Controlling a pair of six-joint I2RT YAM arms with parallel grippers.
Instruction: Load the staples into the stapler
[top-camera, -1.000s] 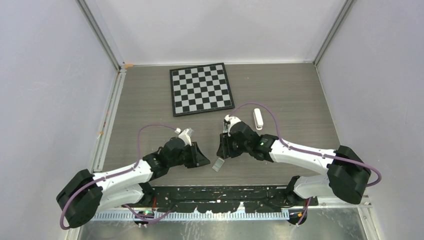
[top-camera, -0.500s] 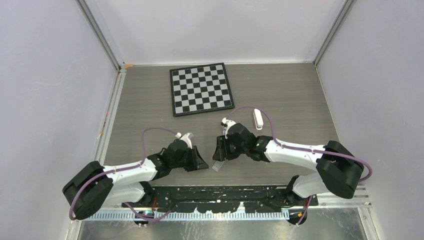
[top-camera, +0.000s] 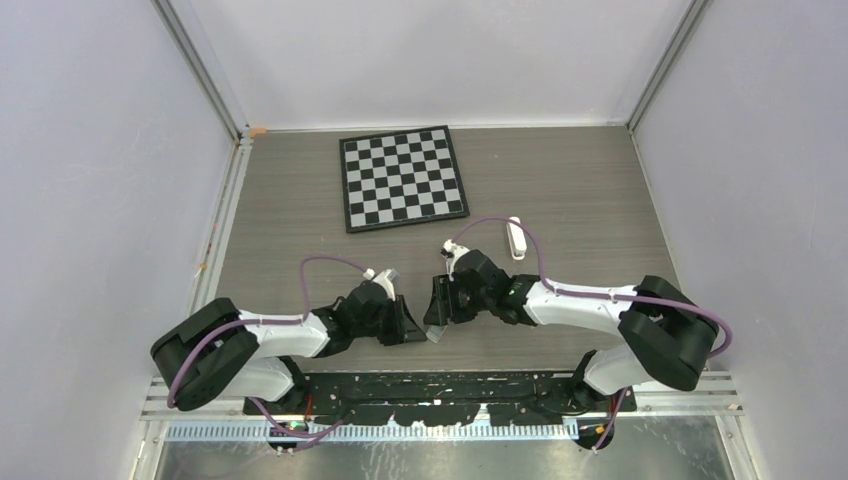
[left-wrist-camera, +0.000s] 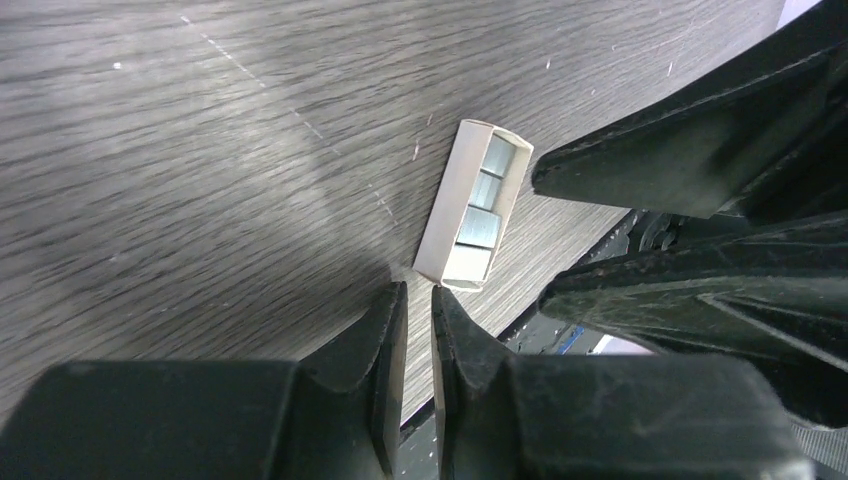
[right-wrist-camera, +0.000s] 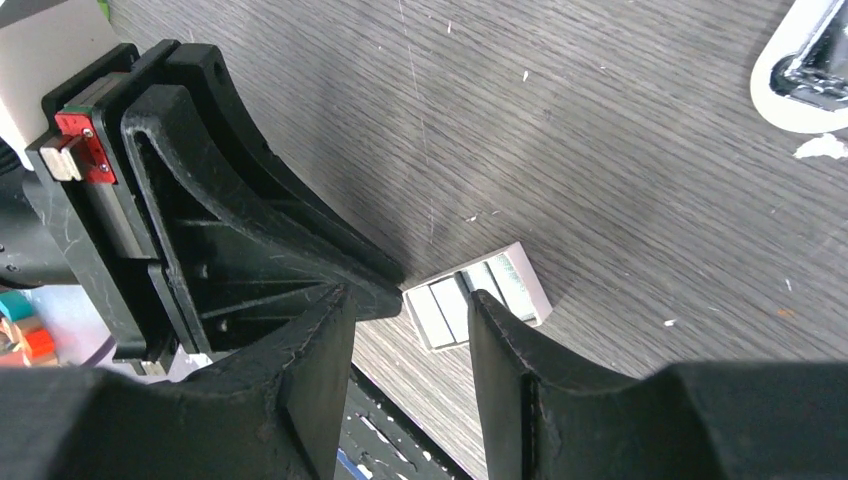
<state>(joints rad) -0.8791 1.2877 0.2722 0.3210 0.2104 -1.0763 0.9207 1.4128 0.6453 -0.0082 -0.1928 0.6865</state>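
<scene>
The stapler (top-camera: 515, 238) is a slim white bar lying flat on the surface (top-camera: 600, 200), just off the chessboard's (top-camera: 403, 178) near right corner. The staples (left-wrist-camera: 473, 205) are short silvery-grey blocks, end to end in a pale open-topped casing (left-wrist-camera: 445, 200). They lie flat, well nearer than the chessboard and well apart from the stapler.

Crowded at the staples (left-wrist-camera: 470, 215) by left fingers (left-wrist-camera: 375, 340) and right fingers (right-wrist-camera: 505, 350) on opposite sides; open surface (top-camera: 600, 200) beyond, up to chessboard (top-camera: 403, 178).
</scene>
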